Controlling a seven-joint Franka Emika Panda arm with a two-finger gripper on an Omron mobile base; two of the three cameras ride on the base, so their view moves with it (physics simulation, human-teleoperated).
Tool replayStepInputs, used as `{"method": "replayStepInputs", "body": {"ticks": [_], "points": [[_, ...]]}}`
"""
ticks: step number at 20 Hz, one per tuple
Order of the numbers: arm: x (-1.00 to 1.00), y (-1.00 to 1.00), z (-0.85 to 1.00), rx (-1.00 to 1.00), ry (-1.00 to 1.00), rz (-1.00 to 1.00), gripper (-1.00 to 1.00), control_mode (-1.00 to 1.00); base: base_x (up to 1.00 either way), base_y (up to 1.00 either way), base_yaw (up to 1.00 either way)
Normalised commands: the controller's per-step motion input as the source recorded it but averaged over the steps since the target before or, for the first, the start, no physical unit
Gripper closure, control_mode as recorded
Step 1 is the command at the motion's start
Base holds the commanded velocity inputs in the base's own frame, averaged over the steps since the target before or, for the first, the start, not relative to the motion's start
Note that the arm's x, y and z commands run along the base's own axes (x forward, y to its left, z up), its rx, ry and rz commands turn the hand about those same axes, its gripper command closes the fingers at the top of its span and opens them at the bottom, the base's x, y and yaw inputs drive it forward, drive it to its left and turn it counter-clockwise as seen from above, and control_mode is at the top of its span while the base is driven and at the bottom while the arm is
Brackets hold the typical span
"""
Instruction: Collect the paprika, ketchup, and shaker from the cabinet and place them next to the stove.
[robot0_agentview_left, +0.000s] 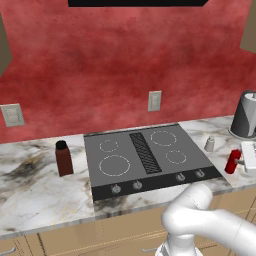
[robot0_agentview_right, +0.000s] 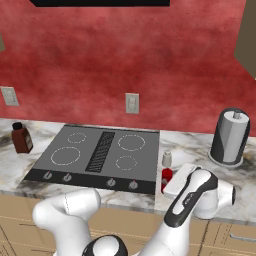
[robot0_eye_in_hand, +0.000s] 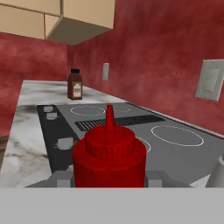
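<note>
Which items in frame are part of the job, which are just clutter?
Job:
paprika, left of the stove
shaker, right of it
ketchup, between the fingers of the gripper
cabinet

Clutter:
grey paper towel holder
wall outlets
marble counter
</note>
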Motion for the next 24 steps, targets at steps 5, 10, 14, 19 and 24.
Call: {"method": "replayStepInputs", "body": {"ticks": [5,10,14,19,24], "points": [[0.13,0.07,-0.08,-0.03,0.0,-0.02,1.0,-1.0,0.0,0.0,0.0],[0.04,0.05,-0.16,-0.01,0.0,-0.01,1.0,-1.0,0.0,0.0,0.0],[0.0,0.0,-0.22,0.0,0.0,0.0,1.0,-1.0,0.0,0.0,0.0],[0.01,0.0,-0.21,0.0,0.0,0.0,1.0,-1.0,0.0,0.0,0.0],[0.09,0.08,-0.21,-0.01,0.0,0.0,-1.0,-1.0,0.0,0.0,0.0]]}}
